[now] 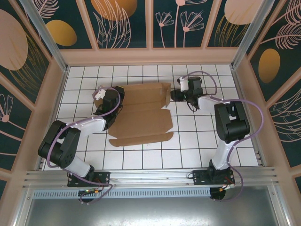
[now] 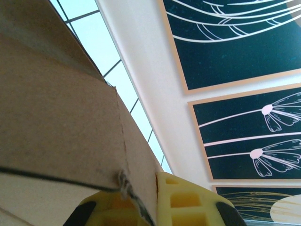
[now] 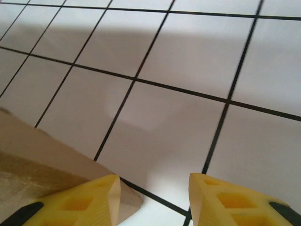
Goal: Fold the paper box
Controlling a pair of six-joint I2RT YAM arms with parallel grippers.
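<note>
The paper box [image 1: 141, 115] lies on the tabletop [image 1: 197, 141], its left side pinched in the left claw [image 2: 148, 200], the right claw [image 3: 155, 188] half wide and empty at its right edge, so a one-sided pull could, I think, tear the cardboard or drag the box

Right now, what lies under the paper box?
The paper box lies on the white tiled table. The left claw pinches its left edge. Anything beneath the cardboard is covered.
</note>
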